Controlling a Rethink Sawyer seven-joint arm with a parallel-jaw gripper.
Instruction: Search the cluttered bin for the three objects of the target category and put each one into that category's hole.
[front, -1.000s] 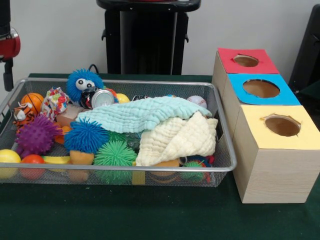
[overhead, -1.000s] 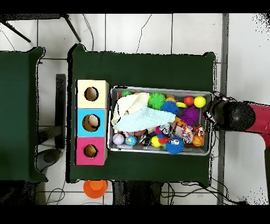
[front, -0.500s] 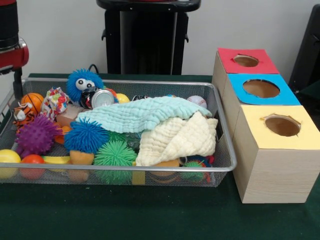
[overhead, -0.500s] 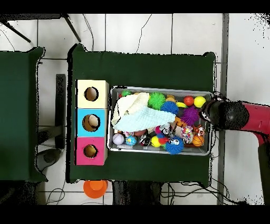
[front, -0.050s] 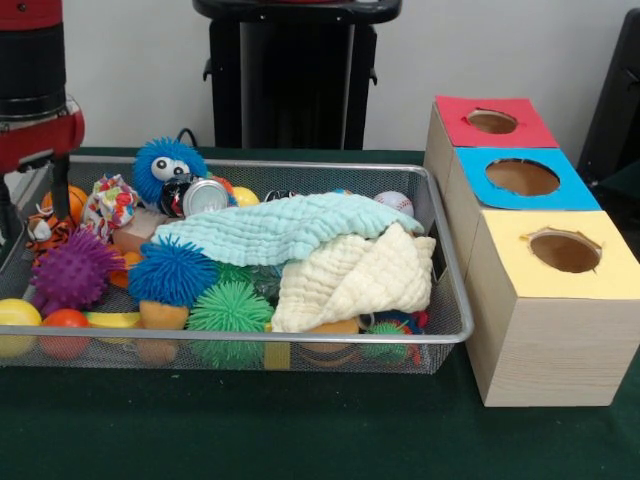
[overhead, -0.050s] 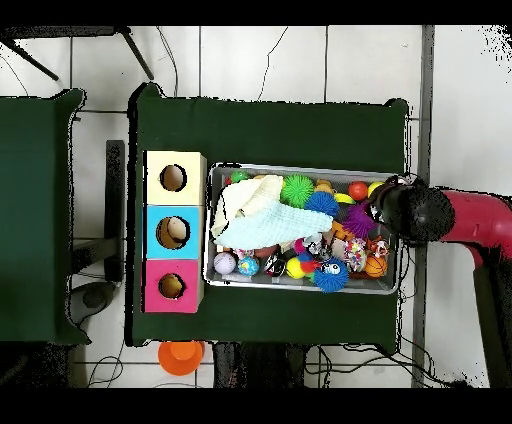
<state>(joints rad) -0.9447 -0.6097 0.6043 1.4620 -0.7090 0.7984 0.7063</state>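
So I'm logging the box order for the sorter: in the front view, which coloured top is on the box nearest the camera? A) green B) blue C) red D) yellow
D: the yellow-topped box sits closest, with the blue-topped box behind it and the red-topped box farthest back.

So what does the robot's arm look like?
The arm is chunky and round, with red and black bands. From above it shows a black rounded end joined to a long red section. Thin dark end effector parts hang below it.
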